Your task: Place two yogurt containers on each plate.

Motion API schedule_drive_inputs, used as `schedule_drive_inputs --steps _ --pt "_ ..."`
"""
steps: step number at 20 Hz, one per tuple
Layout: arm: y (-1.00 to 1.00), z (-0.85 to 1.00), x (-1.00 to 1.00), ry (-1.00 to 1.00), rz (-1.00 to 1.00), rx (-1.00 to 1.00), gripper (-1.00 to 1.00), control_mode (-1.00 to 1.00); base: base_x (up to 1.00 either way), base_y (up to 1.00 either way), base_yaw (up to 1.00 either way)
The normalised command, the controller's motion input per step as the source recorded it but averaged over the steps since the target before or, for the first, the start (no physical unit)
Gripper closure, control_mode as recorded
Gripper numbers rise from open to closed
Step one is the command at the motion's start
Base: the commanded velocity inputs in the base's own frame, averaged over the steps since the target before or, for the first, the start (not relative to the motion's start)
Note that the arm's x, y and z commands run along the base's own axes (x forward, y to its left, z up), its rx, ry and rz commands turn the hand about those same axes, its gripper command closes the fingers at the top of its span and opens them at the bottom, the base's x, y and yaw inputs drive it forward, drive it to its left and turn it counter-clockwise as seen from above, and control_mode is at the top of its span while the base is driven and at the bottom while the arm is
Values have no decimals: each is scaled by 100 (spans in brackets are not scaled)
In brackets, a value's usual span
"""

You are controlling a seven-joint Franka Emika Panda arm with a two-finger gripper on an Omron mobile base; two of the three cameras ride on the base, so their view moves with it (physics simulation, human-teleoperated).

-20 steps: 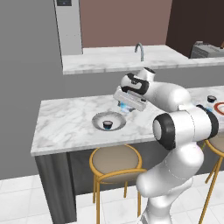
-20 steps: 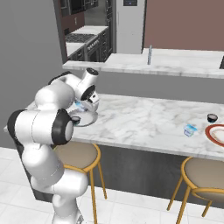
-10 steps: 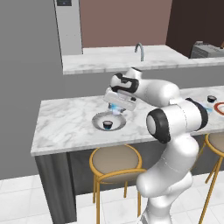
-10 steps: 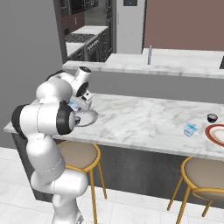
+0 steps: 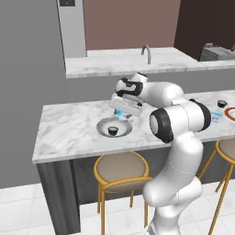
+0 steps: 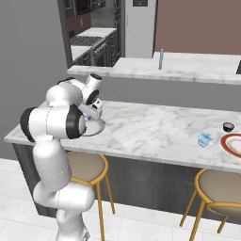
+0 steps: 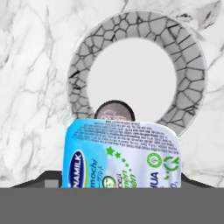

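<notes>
My gripper [image 5: 123, 109] is shut on a pale blue-and-white yogurt container [image 7: 124, 153], held just above the grey-rimmed plate [image 5: 103, 125] on the counter's left part. A dark yogurt container [image 7: 114, 111] stands on this plate near its rim [image 7: 188, 57], directly below the held cup. From the right side, the gripper [image 6: 92, 111] hangs over the same plate [image 6: 98, 128]. Far to the right stand another pale blue yogurt container [image 6: 204, 139], a dark one [image 6: 228, 126] and the red-rimmed plate [image 6: 231, 144]. Both of those cups rest on the counter beside that plate.
The marble counter [image 5: 69, 128] runs left to right, with round stools [image 5: 120, 167] under its front edge. A rear counter with a faucet [image 5: 147, 54] lies behind. My own arm [image 5: 176, 121] arches over the counter's middle.
The arm has swung left and lowered a little, carrying the pale blue cup over the grey-rimmed plate. The other cups and plates stayed put.
</notes>
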Motion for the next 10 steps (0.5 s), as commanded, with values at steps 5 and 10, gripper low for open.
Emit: schedule_drive_inputs --steps 5,10 --pt "-2 -25 20 0 2 0 100 -100 0 0 0" --pt "0 -28 27 0 2 0 100 -100 0 0 0"
